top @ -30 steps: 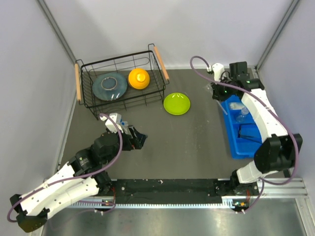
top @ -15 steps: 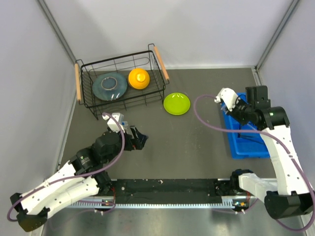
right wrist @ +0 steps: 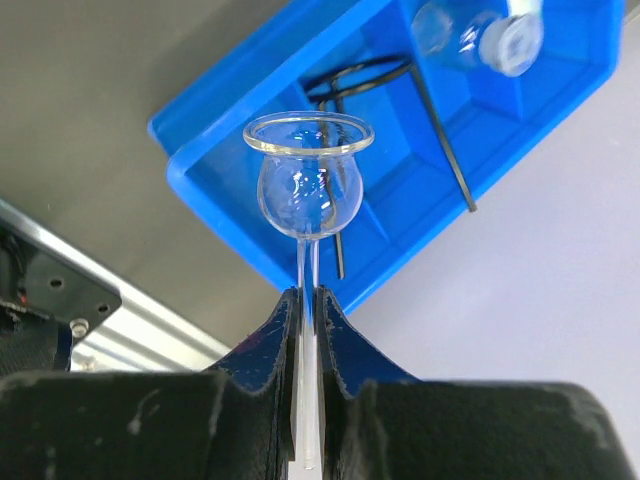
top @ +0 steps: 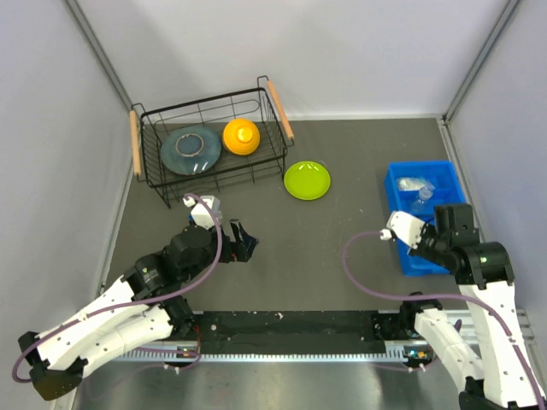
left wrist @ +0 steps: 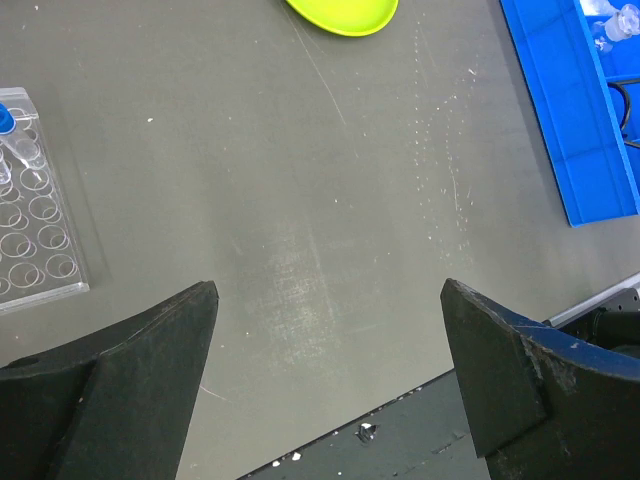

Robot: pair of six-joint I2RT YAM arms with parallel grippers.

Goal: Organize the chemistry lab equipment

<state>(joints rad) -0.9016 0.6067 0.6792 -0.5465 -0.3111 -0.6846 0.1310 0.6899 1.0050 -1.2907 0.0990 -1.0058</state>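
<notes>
Over the near left corner of the blue tray (top: pixel 449 179), the right jaws are clenched on the stem of the thin glass funnel (right wrist: pixel 306 200). Its round bulb and flared lip stand clear beyond the fingertips. Inside the tray, past the bulb, lies the black wire stand, and at the tray's far end lies a clear tube (right wrist: pixel 470 35).

Well to the left of the tray, the left jaws are spread wide and grasp nothing. They hang above the bare bench (left wrist: pixel 330 200). Farther left of the tray stands the clear plastic tube rack (left wrist: pixel 35 220) with one blue-capped test tube (left wrist: pixel 5 120) upright in a far hole. The lime-green plate (top: pixel 307 180) lies left of the tray's far end. The wire basket (top: pixel 279 109) sits farther left again.

A second ago the right arm reached to the tray's far left corner. It has since drawn back along the tray's left side to the near end, carrying the funnel with it. The left arm has barely shifted. The tray, plate and basket lie where they did.
</notes>
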